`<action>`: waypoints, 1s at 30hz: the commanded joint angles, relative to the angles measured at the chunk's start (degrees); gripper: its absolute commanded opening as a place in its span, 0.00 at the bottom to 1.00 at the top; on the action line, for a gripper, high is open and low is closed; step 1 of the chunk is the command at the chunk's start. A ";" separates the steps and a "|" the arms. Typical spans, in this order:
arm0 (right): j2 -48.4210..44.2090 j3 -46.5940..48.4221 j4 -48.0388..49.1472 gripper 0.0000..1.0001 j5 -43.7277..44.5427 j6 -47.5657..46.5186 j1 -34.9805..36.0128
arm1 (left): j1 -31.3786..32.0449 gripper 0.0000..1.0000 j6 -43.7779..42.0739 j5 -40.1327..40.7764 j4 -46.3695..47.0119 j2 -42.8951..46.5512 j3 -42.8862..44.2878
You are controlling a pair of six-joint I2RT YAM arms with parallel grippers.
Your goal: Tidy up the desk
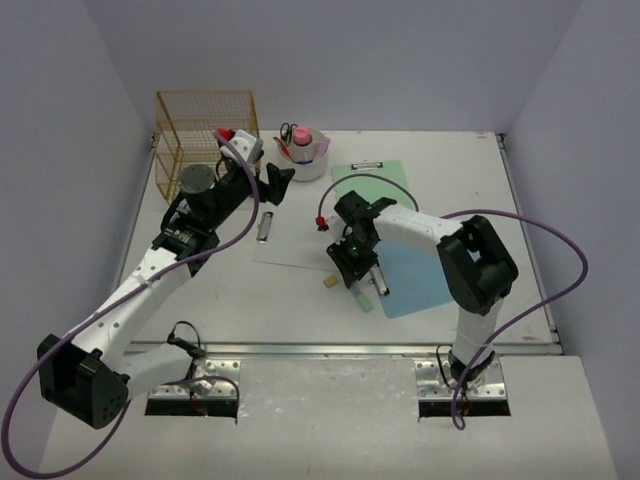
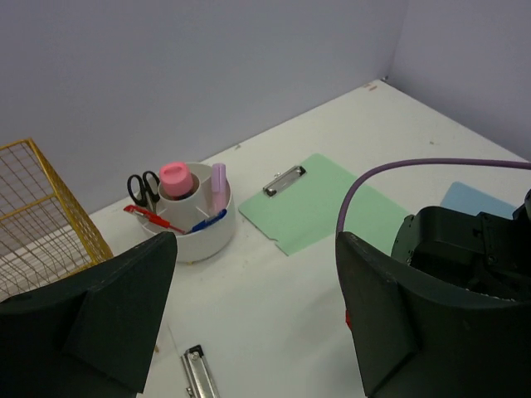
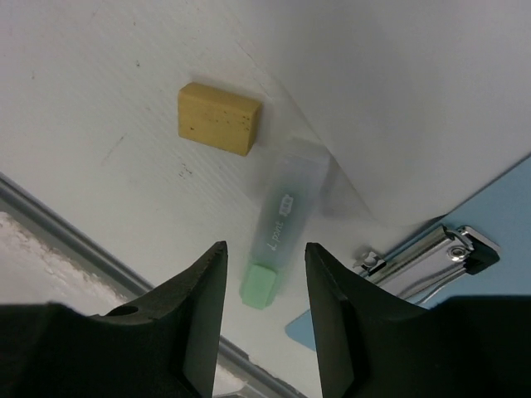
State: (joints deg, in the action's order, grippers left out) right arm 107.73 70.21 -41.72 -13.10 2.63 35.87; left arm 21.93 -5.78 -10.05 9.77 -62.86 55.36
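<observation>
The white desk (image 1: 200, 290) holds a pale green highlighter (image 1: 358, 293) and a tan eraser (image 1: 329, 282) near its front middle. My right gripper (image 1: 352, 262) is open and hangs just above the highlighter. In the right wrist view the highlighter (image 3: 282, 220) lies lengthwise between my fingertips (image 3: 199, 298), its green cap between them, with the eraser (image 3: 219, 118) beyond it. My left gripper (image 1: 270, 187) is open and empty, above the desk in front of the white holder (image 1: 303, 155). The left wrist view shows that holder (image 2: 187, 222) with scissors and pens.
A yellow wire basket (image 1: 205, 140) stands at the back left. A green clipboard (image 1: 375, 185), a blue clipboard (image 1: 425, 270) and a white sheet with a metal clip (image 1: 265, 227) lie flat. A metal rail (image 1: 330, 349) runs along the front edge.
</observation>
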 commanded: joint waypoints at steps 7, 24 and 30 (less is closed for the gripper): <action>3.67 -2.91 6.99 0.39 8.09 5.80 3.58 | -0.66 0.76 -0.07 2.75 1.15 4.13 -2.67; -4.02 2.90 0.85 0.00 -11.80 9.52 -7.67 | 11.40 0.58 -55.72 -31.53 -18.04 12.04 -15.43; -3.61 1.82 0.03 0.00 -28.25 22.84 -13.32 | 24.81 0.51 -72.16 -28.20 -24.00 7.99 -17.54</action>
State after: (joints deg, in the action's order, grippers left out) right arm 105.32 71.50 -39.33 -27.03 15.60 23.79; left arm 41.39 -58.90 -36.21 -8.64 -51.59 36.79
